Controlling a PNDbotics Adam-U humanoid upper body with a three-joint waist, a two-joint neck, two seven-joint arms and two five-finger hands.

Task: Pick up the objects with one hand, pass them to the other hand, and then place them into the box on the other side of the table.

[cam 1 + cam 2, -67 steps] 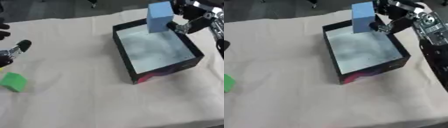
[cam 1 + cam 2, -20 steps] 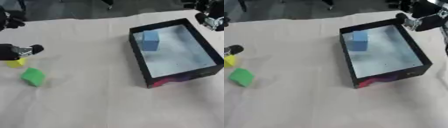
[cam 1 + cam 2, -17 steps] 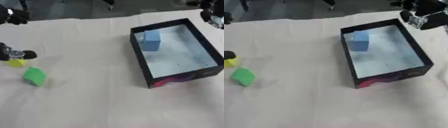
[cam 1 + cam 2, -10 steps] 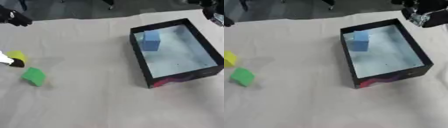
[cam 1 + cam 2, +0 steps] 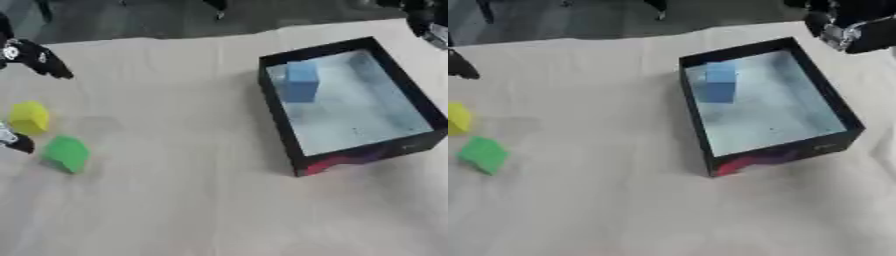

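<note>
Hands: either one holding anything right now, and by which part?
Nothing is held. The blue block lies in the box; the yellow block and green block lie on the cloth. Left hand and right hand are apart from them.

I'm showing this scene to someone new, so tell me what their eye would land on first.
The black box on the right side of the cloth-covered table stands out most, with a blue block standing in its far left corner. Next come the yellow block and the green block, close together on the cloth near the left edge. The robot's left hand shows dark at the upper left, and its right hand at the upper right beyond the box.
</note>
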